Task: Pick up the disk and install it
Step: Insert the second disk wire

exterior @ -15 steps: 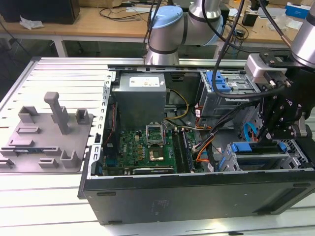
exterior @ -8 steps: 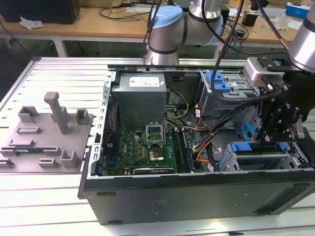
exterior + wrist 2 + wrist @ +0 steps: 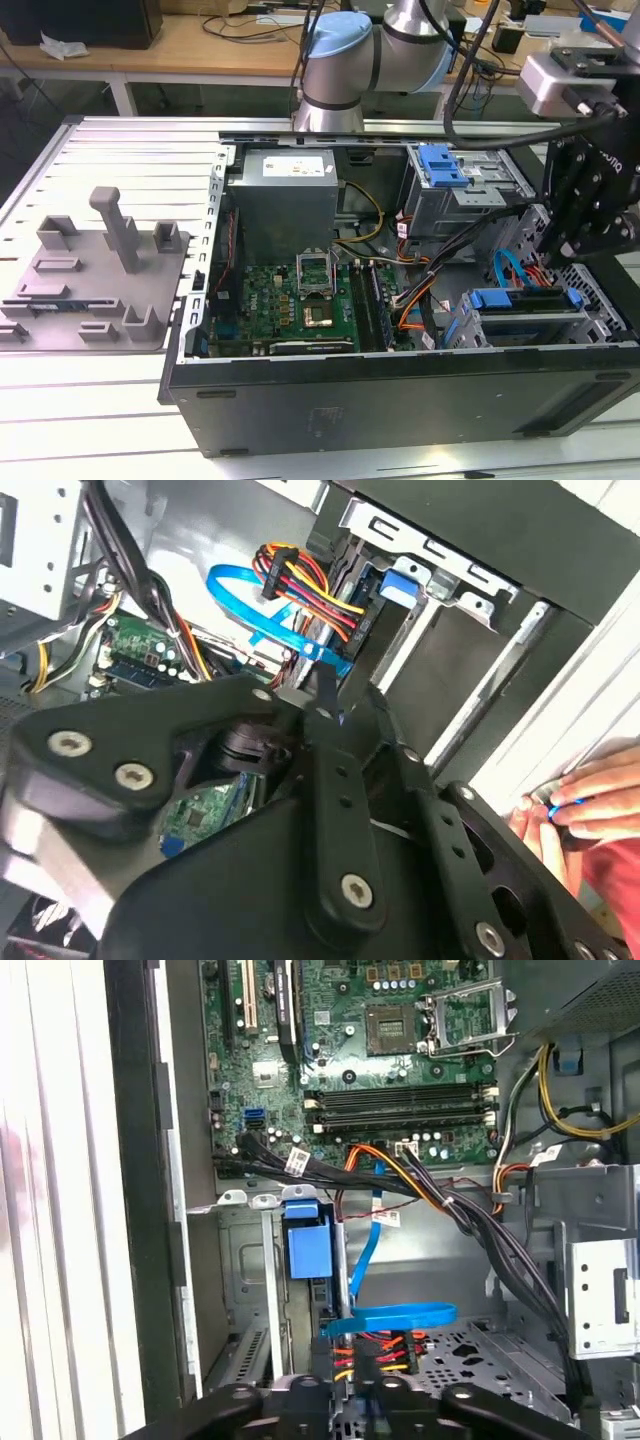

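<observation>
Disk (image 3: 522, 325): stands on edge in the drive bay at the near right corner of the open computer case (image 3: 400, 400), blue carrier bracket along its far edge; in the first wrist view its blue bracket (image 3: 308, 1248) sits upright in the bay slot.
End effector (image 3: 585, 215): hangs just above the disk's far right side; cannot tell how wide it stands, but it grips nothing.
Cables: a blue ribbon cable (image 3: 385, 1315) and red-yellow-orange wires (image 3: 300, 585) run beside the bay.
Motherboard (image 3: 300, 295): left of the disk.
Power-supply box (image 3: 282, 200): far side of the case.
Grey fixture (image 3: 95, 270): on the desk, left of the case.
Hand (image 3: 590, 795): a person's, outside the case wall.

Cable bundles (image 3: 470, 1215) and a blue ribbon cable (image 3: 395, 1315) crowd the drive bay (image 3: 300, 1290); motherboard (image 3: 380, 1050) lies open.
</observation>
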Robot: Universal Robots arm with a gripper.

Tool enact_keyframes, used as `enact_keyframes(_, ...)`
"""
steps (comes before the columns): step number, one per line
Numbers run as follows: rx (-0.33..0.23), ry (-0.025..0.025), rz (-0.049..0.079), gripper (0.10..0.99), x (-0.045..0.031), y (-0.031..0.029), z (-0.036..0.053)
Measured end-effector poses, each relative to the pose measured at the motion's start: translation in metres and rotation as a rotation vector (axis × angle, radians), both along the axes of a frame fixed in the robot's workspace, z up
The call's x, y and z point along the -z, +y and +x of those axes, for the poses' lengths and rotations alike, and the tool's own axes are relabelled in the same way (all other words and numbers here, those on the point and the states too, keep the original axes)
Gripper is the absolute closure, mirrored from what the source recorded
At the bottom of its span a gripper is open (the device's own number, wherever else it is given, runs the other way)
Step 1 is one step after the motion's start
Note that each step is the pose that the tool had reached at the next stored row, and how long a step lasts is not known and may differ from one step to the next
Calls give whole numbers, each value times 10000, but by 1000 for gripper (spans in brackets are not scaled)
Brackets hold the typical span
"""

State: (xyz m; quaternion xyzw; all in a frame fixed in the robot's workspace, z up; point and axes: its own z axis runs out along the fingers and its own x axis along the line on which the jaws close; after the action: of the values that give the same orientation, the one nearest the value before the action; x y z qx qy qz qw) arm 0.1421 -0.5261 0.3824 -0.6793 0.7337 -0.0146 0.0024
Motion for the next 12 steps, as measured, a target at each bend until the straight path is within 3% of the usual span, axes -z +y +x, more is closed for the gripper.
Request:
enact_keyframes(3, 0, 0, -15, 980, -2, 12, 0)
enact_keyframes(12, 0, 0, -30, 980, -2, 12, 0)
